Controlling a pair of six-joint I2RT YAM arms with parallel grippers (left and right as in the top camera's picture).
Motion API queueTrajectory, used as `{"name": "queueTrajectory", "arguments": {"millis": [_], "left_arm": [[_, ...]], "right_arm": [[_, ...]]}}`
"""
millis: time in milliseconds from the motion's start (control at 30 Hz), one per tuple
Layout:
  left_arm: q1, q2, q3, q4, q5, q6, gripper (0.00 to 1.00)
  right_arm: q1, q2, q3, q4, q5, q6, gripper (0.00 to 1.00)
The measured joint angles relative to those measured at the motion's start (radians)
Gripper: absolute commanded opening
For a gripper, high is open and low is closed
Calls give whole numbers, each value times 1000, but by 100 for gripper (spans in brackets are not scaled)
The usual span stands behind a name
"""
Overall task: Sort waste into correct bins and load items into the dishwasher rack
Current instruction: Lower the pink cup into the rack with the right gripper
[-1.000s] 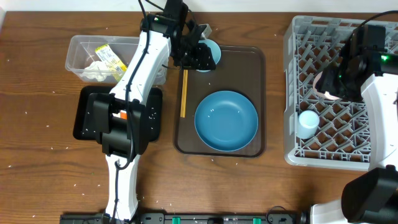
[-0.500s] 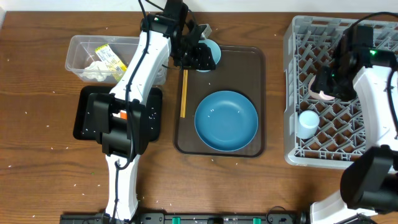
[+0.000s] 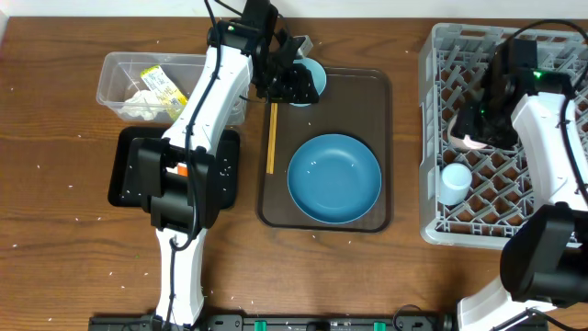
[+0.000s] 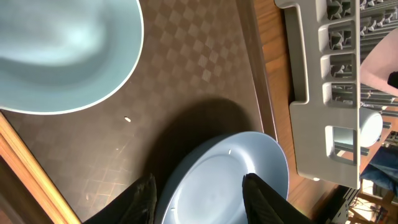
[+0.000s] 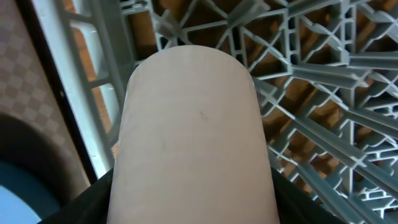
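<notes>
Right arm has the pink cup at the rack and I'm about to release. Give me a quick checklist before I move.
1. Right gripper shut on the pink cup: ok.
2. Cup inside the walls of the dishwasher rack: ok.
3. Cup resting on the lattice: cannot tell.
4. Cup clear of the light-blue cup: ok, apart in the overhead view.
5. Left gripper open at the rim of the small light-blue bowl: ok; contact cannot tell.
6. Large blue dish and chopsticks loaded: not ok, both on the brown tray.
</notes>
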Motion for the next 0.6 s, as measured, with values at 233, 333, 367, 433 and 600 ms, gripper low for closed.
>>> {"name": "queueTrajectory", "arguments": {"millis": [233, 333, 367, 433, 600], "left_arm": [[0, 0, 0, 0, 0, 0, 46], [0, 0, 0, 0, 0, 0, 46], [0, 0, 0, 0, 0, 0, 46], [0, 0, 0, 0, 0, 0, 46], [0, 0, 0, 0, 0, 0, 47]], "right_arm": [[9, 0, 0, 0, 0, 4, 59], [9, 0, 0, 1, 0, 13, 75], [9, 0, 0, 1, 0, 13, 76], [9, 0, 0, 5, 0, 17, 79], [9, 0, 0, 23, -7, 19, 80]]}}
